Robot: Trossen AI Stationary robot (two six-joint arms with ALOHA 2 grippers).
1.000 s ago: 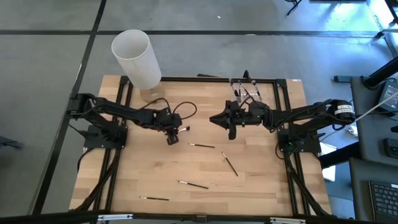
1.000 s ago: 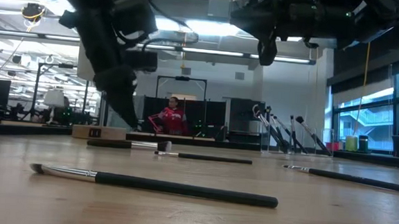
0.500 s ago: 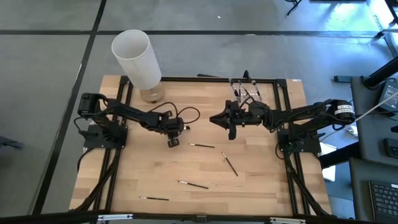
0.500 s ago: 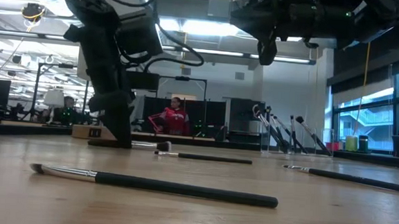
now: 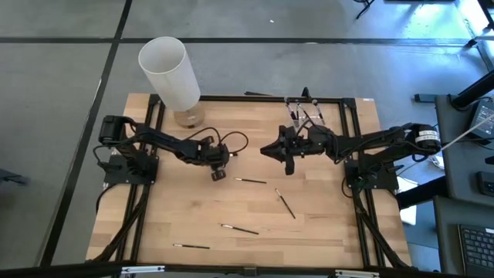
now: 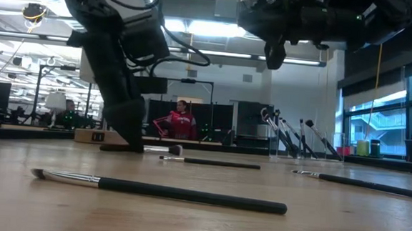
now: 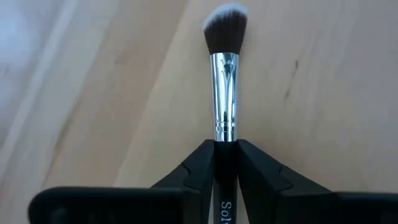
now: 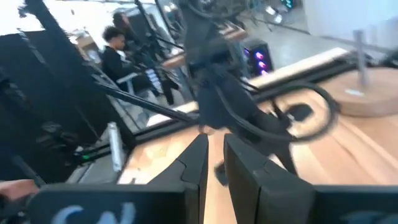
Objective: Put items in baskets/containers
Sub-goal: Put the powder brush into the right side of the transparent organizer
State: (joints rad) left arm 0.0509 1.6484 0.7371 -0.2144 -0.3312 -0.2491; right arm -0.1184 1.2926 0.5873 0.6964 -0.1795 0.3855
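One brush pinched at the left gripper point(image 7: 225, 163); four more loose on the table point(image 5: 185, 208).
Left fingers point(image 7: 189, 180) clamp the black handle of a makeup brush point(image 7: 224, 93) just behind its silver ferrule, down at the tabletop; a second ago the jaws stood wider and farther back; brush looks light, stiff, slick-handled, tuft soft, so the handle is the right hold; right gripper point(image 5: 288, 163) hovers mid-table, fingers nearly together, empty, unmoved; clear holder point(image 5: 305, 113) sits at the far edge, brushes in it.
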